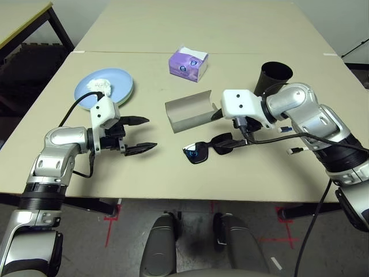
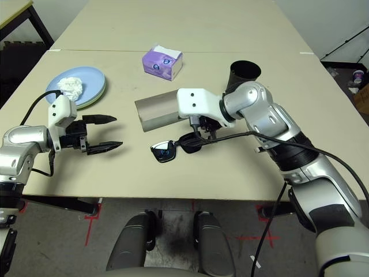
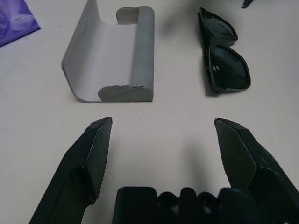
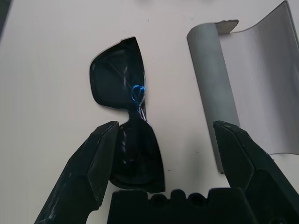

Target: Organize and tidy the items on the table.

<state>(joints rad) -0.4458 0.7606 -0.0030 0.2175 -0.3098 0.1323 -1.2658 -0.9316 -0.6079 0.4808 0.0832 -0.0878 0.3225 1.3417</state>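
Right pincer [image 4: 163, 135] wide open, empty, over black sunglasses [image 4: 124, 116] beside unmarked grey glasses case [image 4: 252, 88].

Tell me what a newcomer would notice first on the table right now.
Probably the right gripper, open, poised just above the black sunglasses near the table's front middle, with the grey glasses case lying open right behind them. To the left, the left gripper hangs open over bare tabletop, and behind it a crumpled white tissue sits on the stacked plates.
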